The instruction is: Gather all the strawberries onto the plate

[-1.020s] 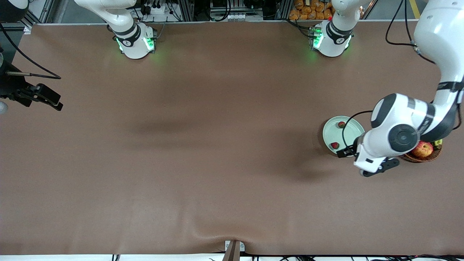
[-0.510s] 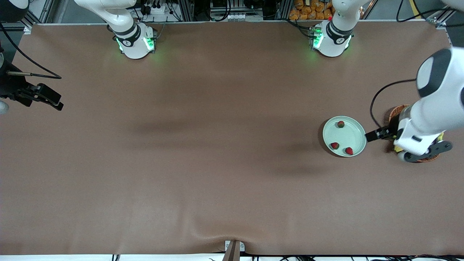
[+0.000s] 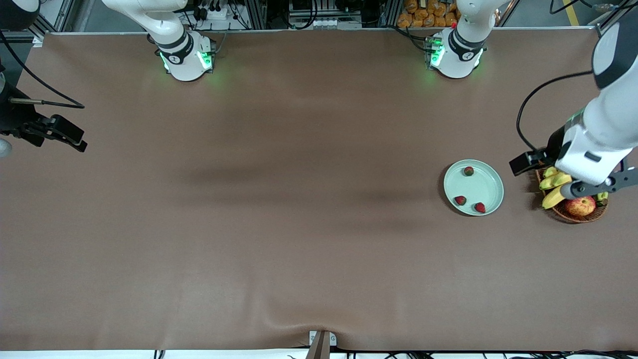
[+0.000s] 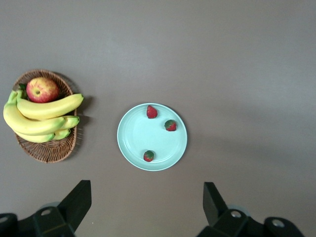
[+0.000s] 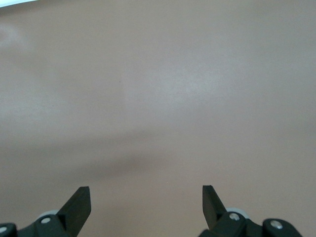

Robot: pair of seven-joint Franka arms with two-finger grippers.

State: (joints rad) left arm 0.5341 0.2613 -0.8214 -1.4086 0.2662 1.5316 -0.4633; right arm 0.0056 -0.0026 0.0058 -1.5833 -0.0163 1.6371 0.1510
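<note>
The pale mint-green plate [image 3: 482,185] lies toward the left arm's end of the table. Three strawberries rest in it. One strawberry [image 3: 468,171] is by the rim farthest from the front camera. The other two strawberries [image 3: 460,200] [image 3: 479,207] are by the nearest rim. In the left wrist view the plate [image 4: 136,140] and its berries [image 4: 151,112] [image 4: 170,125] [image 4: 148,156] show whole. My left gripper [image 3: 595,185] [image 4: 147,202] hangs open and holds nothing, high over the plate's far side. My right gripper [image 5: 145,197] waits open over bare table at the right arm's end.
A brown wicker basket [image 3: 580,217] [image 4: 49,148] stands beside the plate, closer to the table's end. It holds bananas [image 3: 552,185] [image 4: 44,108] and a red-yellow apple [image 3: 580,205] [image 4: 42,89]. A brown mat [image 3: 299,199] covers the table.
My left arm has lifted nearly straight up from over the plate's edge. The third strawberry, covered before, now shows in the plate. The right arm has not moved.
</note>
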